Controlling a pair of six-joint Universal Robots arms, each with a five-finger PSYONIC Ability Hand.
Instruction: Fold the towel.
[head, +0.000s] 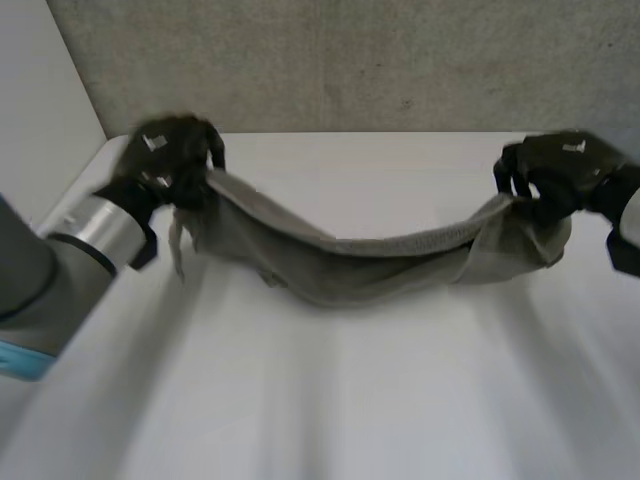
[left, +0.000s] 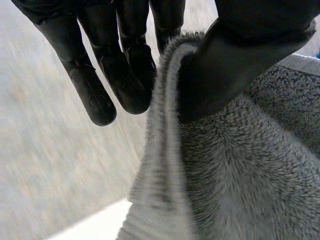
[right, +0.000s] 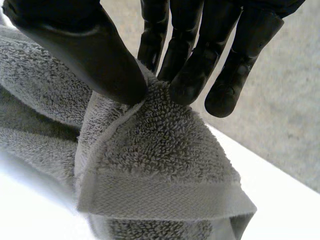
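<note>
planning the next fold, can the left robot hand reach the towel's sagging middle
Probably not: the left robot hand is pinching one end of the towel and must release first.

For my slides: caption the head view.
A grey towel sags over the white table, pinched at its ends by the left robot hand and right robot hand.

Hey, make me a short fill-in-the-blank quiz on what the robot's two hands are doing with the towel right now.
1. The towel is ____ in colour.
2. The left hand and the right hand each pinch one ____ of the towel.
3. Between the hands, the towel hangs lowest at its ____.
4. The table below it is ____ in colour.
Missing words: grey; end; middle; white.
</note>
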